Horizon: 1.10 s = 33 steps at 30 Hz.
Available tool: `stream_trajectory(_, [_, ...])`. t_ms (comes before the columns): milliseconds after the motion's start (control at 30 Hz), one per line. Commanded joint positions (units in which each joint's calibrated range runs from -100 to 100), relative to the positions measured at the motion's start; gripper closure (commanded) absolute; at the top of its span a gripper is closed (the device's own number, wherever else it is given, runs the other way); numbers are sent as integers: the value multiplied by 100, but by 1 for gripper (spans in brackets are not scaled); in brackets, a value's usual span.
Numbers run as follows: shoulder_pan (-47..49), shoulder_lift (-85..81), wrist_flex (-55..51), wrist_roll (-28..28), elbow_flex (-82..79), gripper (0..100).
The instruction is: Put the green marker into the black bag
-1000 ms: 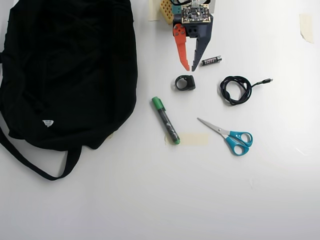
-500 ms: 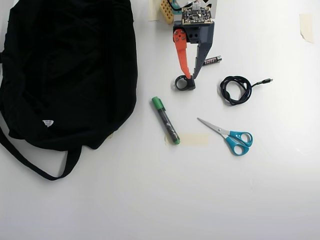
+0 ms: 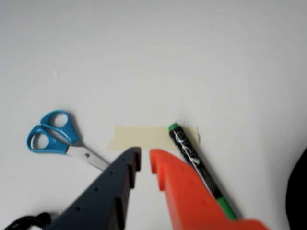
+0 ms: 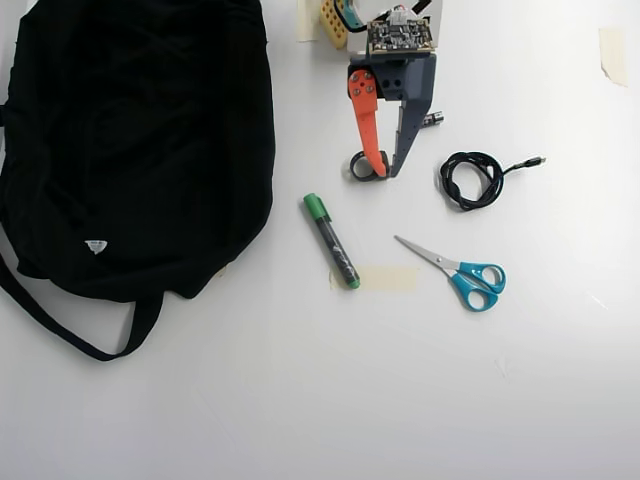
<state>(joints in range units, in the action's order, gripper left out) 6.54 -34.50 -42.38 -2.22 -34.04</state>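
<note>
1. Near the lower edge of the wrist view, the gripper (image 3: 145, 160) is seen empty, jaws a narrow gap apart. The marker (image 3: 195, 165) lies just beside the orange jaw, its end on tape (image 3: 139, 137); scissors (image 3: 57, 139) lie left.
2. Overhead, the gripper (image 4: 387, 171) has been advanced from the table's top edge, over a ring (image 4: 362, 166), toward the marker (image 4: 331, 240) mid-table. The bag (image 4: 130, 140) fills the top-left corner. A cable (image 4: 470, 180) lies right. Nothing blocks the approach.
</note>
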Motion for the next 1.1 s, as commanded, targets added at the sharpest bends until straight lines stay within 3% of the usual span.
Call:
stream_trajectory(0, [34,89,259,28,367,97])
stream_trajectory(667, [34,1167,698,23,1472,97])
stream_trajectory(1067, [-3,1599,1688,28,1562,97])
